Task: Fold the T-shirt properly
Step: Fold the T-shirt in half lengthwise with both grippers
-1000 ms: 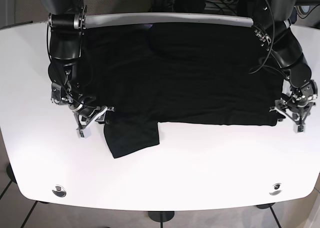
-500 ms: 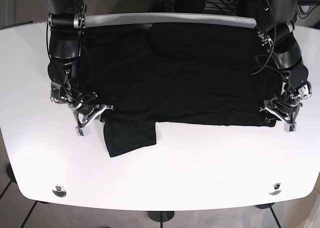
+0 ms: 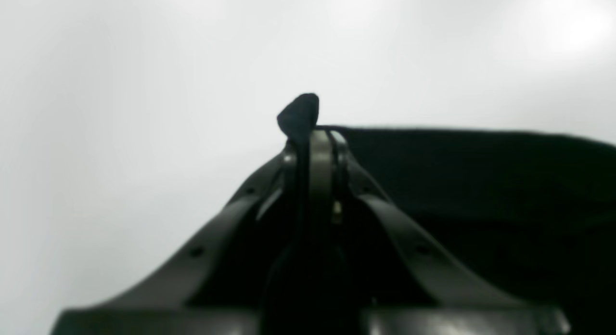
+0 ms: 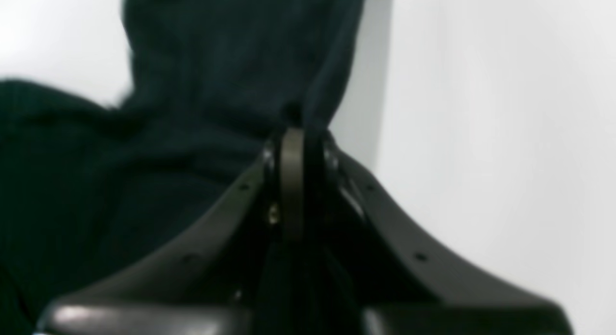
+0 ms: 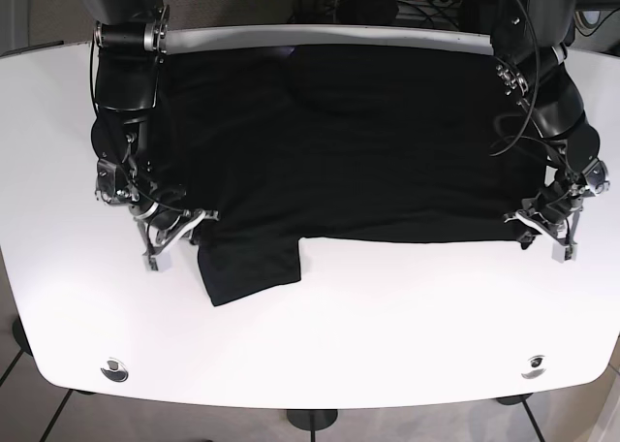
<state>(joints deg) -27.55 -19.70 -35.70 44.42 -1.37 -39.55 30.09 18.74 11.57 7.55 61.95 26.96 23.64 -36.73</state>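
A black T-shirt (image 5: 368,142) lies spread flat on the white table (image 5: 387,335), with one sleeve (image 5: 250,268) sticking out toward the front edge at the left. My left gripper (image 5: 541,229) is at the shirt's front right corner. In the left wrist view it (image 3: 315,137) is shut on a pinch of black fabric (image 3: 299,114) that pokes past the tips. My right gripper (image 5: 177,231) is beside the sleeve at the shirt's left edge. In the right wrist view it (image 4: 291,135) is shut on the black cloth (image 4: 231,60).
The white table top shows along the table's back edge beyond the shirt's far side. Two round metal fittings (image 5: 114,370) (image 5: 533,366) sit near the front corners. Cables and the arm bases are behind the table.
My left gripper has moved inward toward the shirt and has shut on the front right corner. My right gripper and the sleeve have stayed nearly in place.
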